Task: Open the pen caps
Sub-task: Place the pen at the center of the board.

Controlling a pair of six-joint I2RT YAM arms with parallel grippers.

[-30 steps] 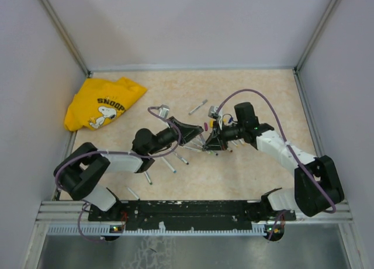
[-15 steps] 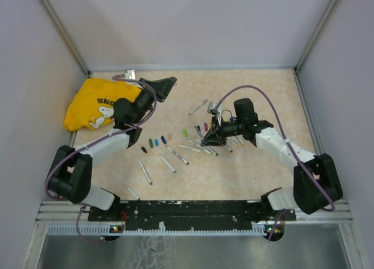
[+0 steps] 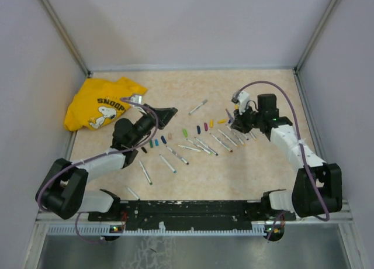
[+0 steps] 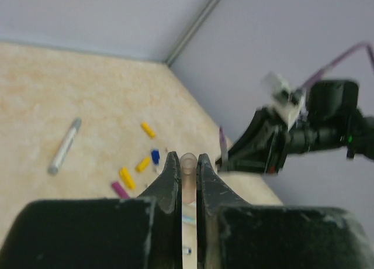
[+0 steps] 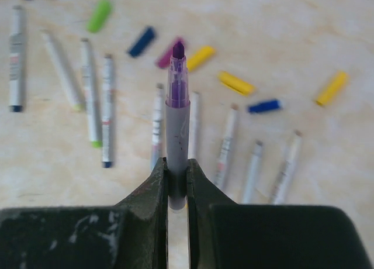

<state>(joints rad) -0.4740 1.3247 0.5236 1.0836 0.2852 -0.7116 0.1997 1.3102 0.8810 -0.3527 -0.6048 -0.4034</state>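
My left gripper (image 3: pixel 168 113) (image 4: pixel 188 159) is shut on a pale pinkish-beige pen cap (image 4: pixel 188 171), held above the table left of centre. My right gripper (image 3: pixel 234 122) (image 5: pixel 177 165) is shut on a grey pen barrel (image 5: pixel 177 120) with a bare purple tip, held above the table at the right. Loose pen caps lie in a row on the table: black (image 3: pixel 144 149), green (image 3: pixel 185 132), blue (image 3: pixel 198 129), purple (image 3: pixel 205 127), yellow (image 3: pixel 221 121). The right wrist view shows green (image 5: pixel 99 15), blue (image 5: pixel 142 41) and yellow (image 5: pixel 236 82) caps under the pen.
Several uncapped grey-white pen barrels (image 3: pixel 175 157) lie in the middle of the table and under my right gripper (image 5: pixel 106 108). One pen (image 3: pixel 197 107) lies alone further back. A yellow Snoopy shirt (image 3: pixel 99 102) is bunched at the back left. Walls enclose the table.
The grippers were together at the centre, then parted. My left arm swung to the back left and came back toward the centre. My right gripper pulled away to the right with the pen.
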